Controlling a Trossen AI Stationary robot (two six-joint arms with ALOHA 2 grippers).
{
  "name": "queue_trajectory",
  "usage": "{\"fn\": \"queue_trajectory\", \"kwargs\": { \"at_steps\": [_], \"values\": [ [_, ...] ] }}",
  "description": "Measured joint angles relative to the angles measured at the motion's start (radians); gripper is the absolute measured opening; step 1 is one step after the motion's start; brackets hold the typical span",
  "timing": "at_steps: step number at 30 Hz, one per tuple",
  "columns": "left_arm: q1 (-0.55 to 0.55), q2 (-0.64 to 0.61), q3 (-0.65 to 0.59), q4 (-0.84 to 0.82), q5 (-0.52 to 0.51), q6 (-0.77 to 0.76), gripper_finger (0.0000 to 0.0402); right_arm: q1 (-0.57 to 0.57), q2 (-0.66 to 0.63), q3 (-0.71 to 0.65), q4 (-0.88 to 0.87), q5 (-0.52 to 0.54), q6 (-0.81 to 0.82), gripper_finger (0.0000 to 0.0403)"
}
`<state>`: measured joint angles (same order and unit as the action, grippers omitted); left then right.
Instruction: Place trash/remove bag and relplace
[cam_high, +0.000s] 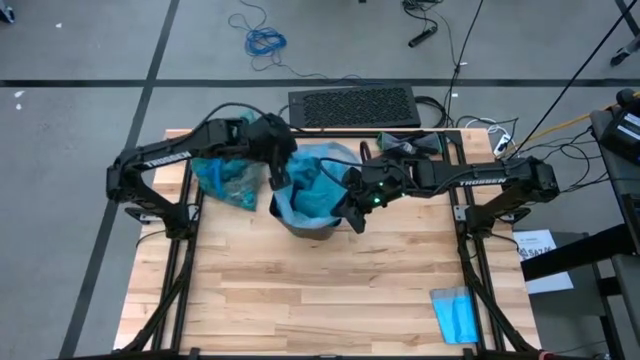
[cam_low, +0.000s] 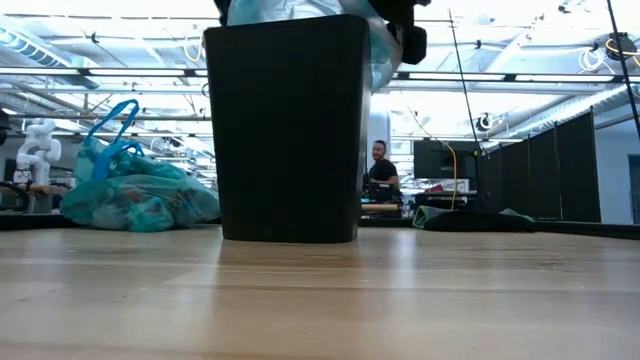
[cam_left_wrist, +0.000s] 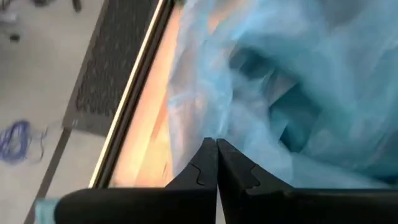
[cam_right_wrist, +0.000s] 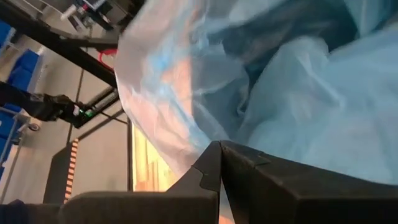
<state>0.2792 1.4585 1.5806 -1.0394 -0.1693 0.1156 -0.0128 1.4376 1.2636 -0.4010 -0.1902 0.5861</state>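
Observation:
A black bin stands upright on the wooden table, its flat bottom on the top. A sky-blue bag is spread in and over its mouth. My left gripper is at the bin's far-left rim, shut on the blue film. My right gripper is at the bin's right rim, shut on the same bag. The full dark teal bag lies on the table left of the bin, handles up. The trash is hidden. My left gripper pinches the sky-blue bag's thin film between its fingertips, slanting down from the far left. The film spreads away from the tips, loose and crinkled, over the bin's mouth. One layer or several, I cannot tell. My right gripper pinches the sky-blue bag's film near its edge between its two fingers, slanting down from the table's right side. The film billows out from the tips, slack, over the bin's right rim. One layer or several, I cannot tell.
A small folded blue cloth lies near the table's front right corner. A black perforated mat lies on the floor beyond the far edge. Cables and a dark bundle sit at the far right. A person sits in the room behind.

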Motion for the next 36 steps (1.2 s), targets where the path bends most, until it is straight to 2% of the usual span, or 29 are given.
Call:
{"fn": "queue_trajectory", "kwargs": {
  "at_steps": [5,8,19,25,36],
  "values": [
    [0.062,-0.001,0.0,-0.076,0.038,0.004,0.0002,0.017,0.001,0.0,-0.014,-0.038,0.002,0.0],
    [0.081,-0.001,0.0,-0.069,0.057,0.005,0.0001,0.036,0.002,0.0,-0.02,-0.042,0.004,0.0],
    [0.087,-0.001,0.0,-0.123,0.083,-0.005,0.0,0.108,0.002,0.0,-0.037,-0.044,0.015,0.0],
    [0.087,-0.002,-0.001,-0.127,0.083,-0.025,0.0,0.12,0.024,0.0,-0.038,-0.001,0.015,0.0],
    [0.087,-0.002,-0.101,-0.107,0.117,-0.059,0.0,0.117,0.054,0.0,-0.091,0.09,-0.004,0.0]
  ]
}}
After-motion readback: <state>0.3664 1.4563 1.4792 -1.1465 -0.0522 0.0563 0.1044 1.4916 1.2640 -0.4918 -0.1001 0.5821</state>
